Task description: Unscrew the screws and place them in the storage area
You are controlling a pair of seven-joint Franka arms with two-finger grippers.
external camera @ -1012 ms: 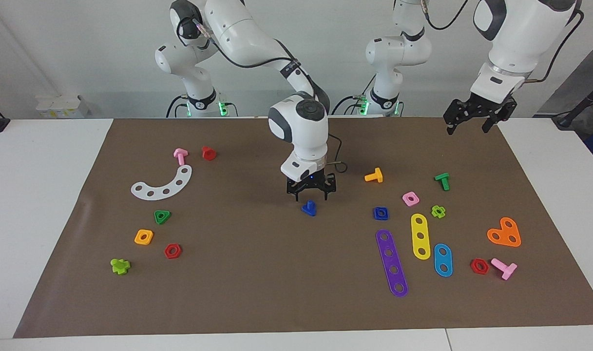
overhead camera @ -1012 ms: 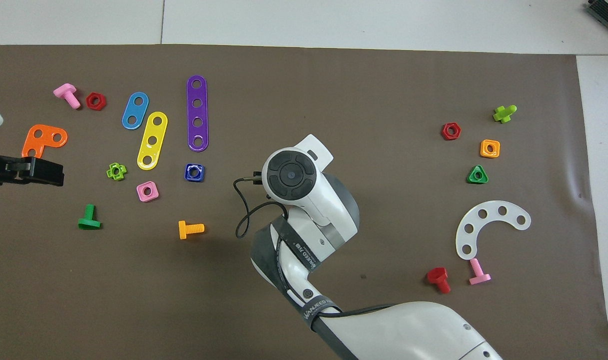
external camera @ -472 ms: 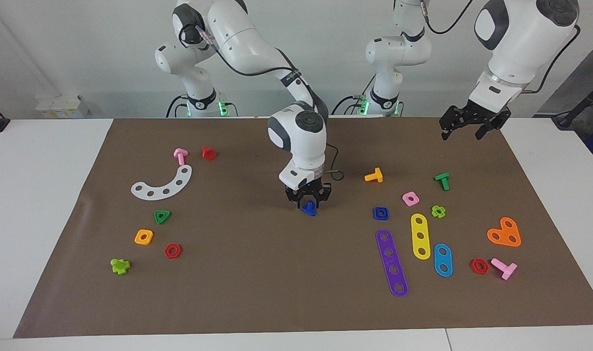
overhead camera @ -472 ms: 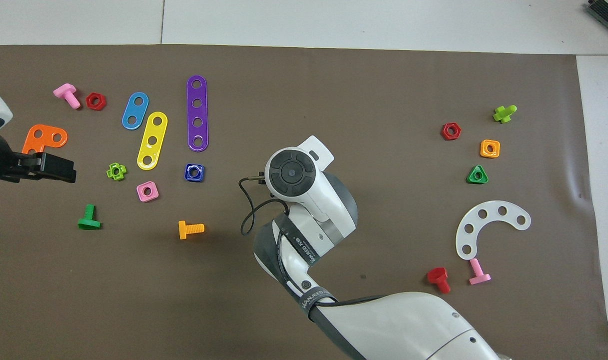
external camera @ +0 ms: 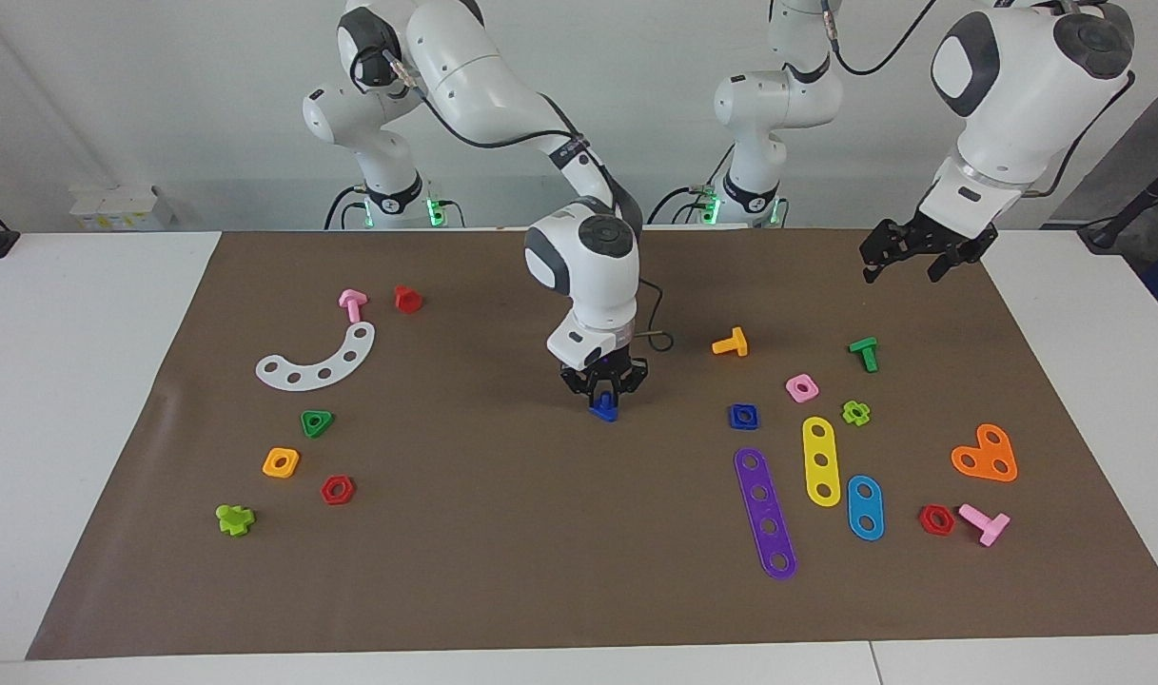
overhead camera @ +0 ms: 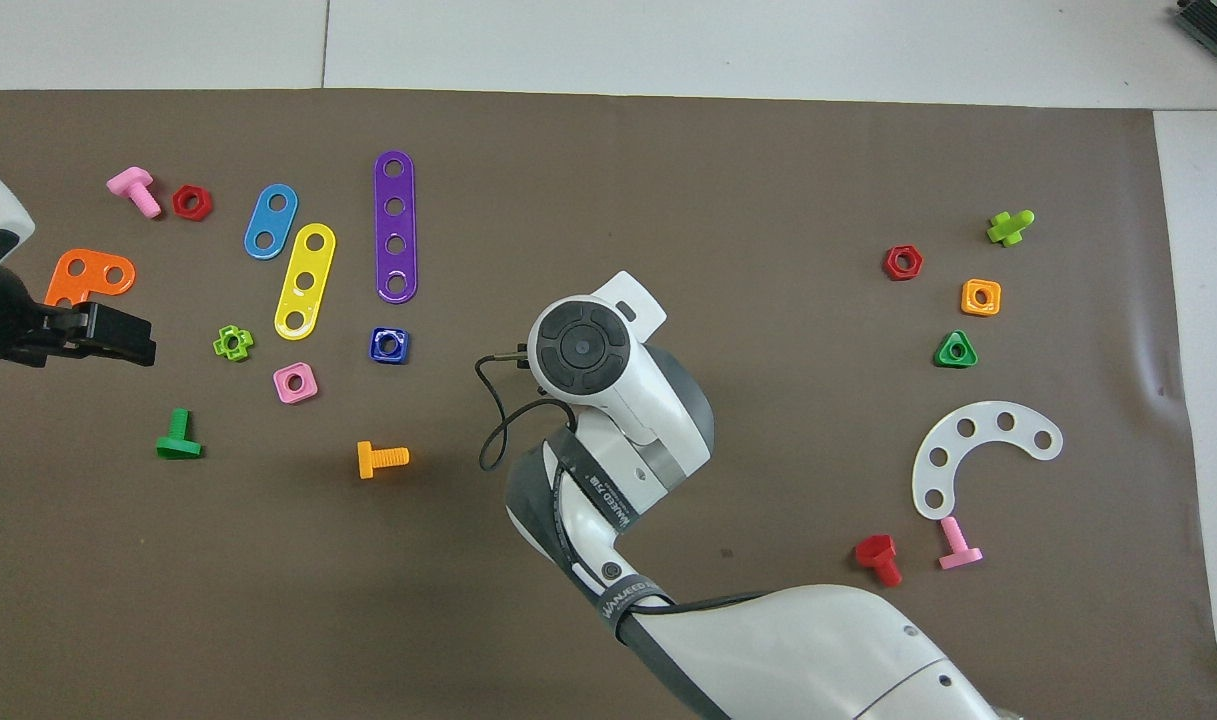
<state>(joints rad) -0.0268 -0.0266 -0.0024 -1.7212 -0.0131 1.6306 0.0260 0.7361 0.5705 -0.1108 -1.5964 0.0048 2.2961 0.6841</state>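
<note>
We are closing the right tool point(external camera: 603, 399) around the dark-blue bolt point(external camera: 603, 411) mid-tabletop point(external camera: 502, 533); left tool point(external camera: 916, 255) waits open.

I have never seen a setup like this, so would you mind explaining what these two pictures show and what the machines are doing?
These are two white robot arms at a table covered by a brown mat. One picture is taken from across the table, facing the robots; the other looks steeply down from above their own end, so its sides are mirrored.

Scattered on the mat are coloured toy bolts, nuts and perforated plates, such as the purple strip and the white curved plate.

The right gripper is down at the middle of the mat, its fingers closing around the dark-blue bolt, which rests on the mat. Its matching dark-blue square nut lies apart, toward the left arm's end.

The left gripper waits open in the air over that end.
</note>
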